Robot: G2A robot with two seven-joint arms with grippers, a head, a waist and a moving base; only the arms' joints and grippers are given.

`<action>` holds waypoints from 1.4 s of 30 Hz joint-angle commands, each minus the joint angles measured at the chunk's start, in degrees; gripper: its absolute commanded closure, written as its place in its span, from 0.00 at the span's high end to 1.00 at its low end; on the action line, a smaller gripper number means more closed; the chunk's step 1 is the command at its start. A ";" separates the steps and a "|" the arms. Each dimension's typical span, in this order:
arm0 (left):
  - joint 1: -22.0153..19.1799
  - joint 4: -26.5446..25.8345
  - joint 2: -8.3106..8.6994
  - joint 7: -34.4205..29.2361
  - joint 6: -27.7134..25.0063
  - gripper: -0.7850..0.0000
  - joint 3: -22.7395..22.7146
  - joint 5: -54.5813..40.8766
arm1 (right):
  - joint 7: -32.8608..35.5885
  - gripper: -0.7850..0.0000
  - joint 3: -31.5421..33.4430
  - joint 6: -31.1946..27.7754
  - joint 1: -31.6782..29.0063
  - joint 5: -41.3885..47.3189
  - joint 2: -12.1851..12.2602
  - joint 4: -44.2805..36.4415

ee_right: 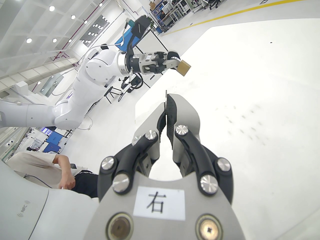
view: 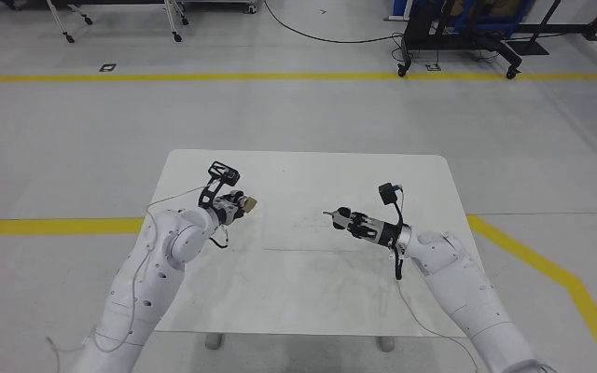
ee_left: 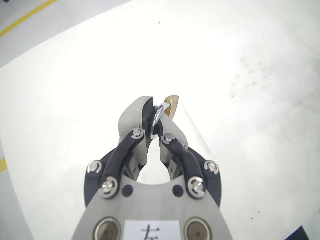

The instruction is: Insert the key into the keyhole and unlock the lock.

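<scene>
L gripper (ee_left: 156, 106) at table's (view: 308, 298) left side, pads clamped on lock (ee_left: 172, 104) by its silver shackle (ee_left: 157, 117), brass body sticking out past tips, off the surface. R gripper (ee_right: 167, 101) near table ctr, pinched tight on key (ee_right: 166, 95), thin blade poking out twd lock. Key and lock well apart.

A white rectangular surface (view: 308, 298) with rounded corners is being carried on a grey floor (view: 298, 121), with one yellow line (view: 280, 76) being laid across the floor beyond its far edge. Near the middle of the surface a faint rectangular outline (view: 312, 249) is being shown lying flat against the top, though whether it is a thin clear sheet or only a mark cannot be told. A scatter of small dark specks (ee_left: 250, 76) is being displayed on the white top close by that outline.
</scene>
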 commanded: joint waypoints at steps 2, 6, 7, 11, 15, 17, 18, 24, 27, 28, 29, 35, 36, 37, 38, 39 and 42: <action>0.06 -0.26 -0.01 -1.61 -0.40 0.00 0.04 -0.50 | 0.00 0.00 0.00 0.00 0.00 0.00 0.00 0.00; 0.06 -0.26 -0.01 -1.61 -0.40 0.00 0.04 -0.50 | 0.00 0.00 0.00 0.00 0.00 0.00 0.00 0.00; 0.06 -0.26 -0.01 -1.61 -0.40 0.00 0.04 -0.50 | 0.00 0.00 0.00 0.00 0.00 0.00 0.00 0.00; 1.19 0.29 -0.20 1.51 0.84 0.00 -2.19 -7.85 | 0.00 0.00 0.00 0.00 0.00 0.00 0.00 0.00; 1.06 2.68 -0.10 -5.51 -6.26 0.00 -7.62 -33.69 | -2.60 0.00 -0.17 -0.97 -1.23 0.24 -0.07 -4.27; 0.93 4.10 -0.13 -11.23 -7.18 0.00 -8.87 -46.27 | -4.59 0.00 -0.42 -1.39 -1.82 2.13 -0.25 -5.75; 0.27 5.03 -0.11 -14.56 -6.78 0.00 -9.08 -50.75 | -5.32 0.00 -0.59 -1.86 -1.93 3.11 -0.34 -6.18; -5.79 11.26 -1.60 -23.84 -2.52 0.00 -1.89 -61.40 | -10.20 0.00 -3.28 -3.51 -1.05 7.59 -1.50 -5.97; -9.94 15.90 -3.27 -26.08 -0.13 0.00 2.91 -68.70 | -13.07 0.00 -4.67 -3.52 0.33 8.73 -2.30 -4.15; -11.37 17.40 -3.86 -26.94 0.11 0.00 4.38 -70.99 | -14.28 0.00 -4.80 -3.64 0.76 8.67 -2.53 -3.51; -12.83 18.86 -4.36 -27.47 -0.22 0.00 5.77 -71.90 | -15.46 0.00 -4.86 -3.76 1.11 8.69 -2.73 -2.82; -18.24 25.20 -6.64 -28.97 -2.47 0.00 11.06 -76.05 | -17.21 0.00 -6.47 -5.46 2.92 12.49 -3.76 1.40; -18.79 25.94 -6.87 -29.06 -2.60 0.00 11.57 -76.25 | -17.11 0.00 -6.89 -5.87 3.29 13.16 -3.95 2.11; -19.22 26.54 -7.08 -29.28 -2.75 0.00 12.04 -76.53 | -16.85 0.00 -7.34 -5.91 3.68 13.53 -4.13 2.78; -19.59 27.16 -7.25 -29.53 -2.84 0.00 12.37 -76.91 | -16.78 0.00 -7.73 -5.91 4.02 14.07 -4.32 3.29; -19.90 27.75 -7.40 -29.70 -2.98 0.00 12.62 -77.23 | -16.60 0.00 -8.14 -5.91 4.32 14.71 -4.51 3.66; -20.50 29.09 -7.72 -29.78 -3.52 0.00 13.29 -77.46 | -15.17 0.00 -9.27 -5.91 5.40 15.64 -4.97 4.96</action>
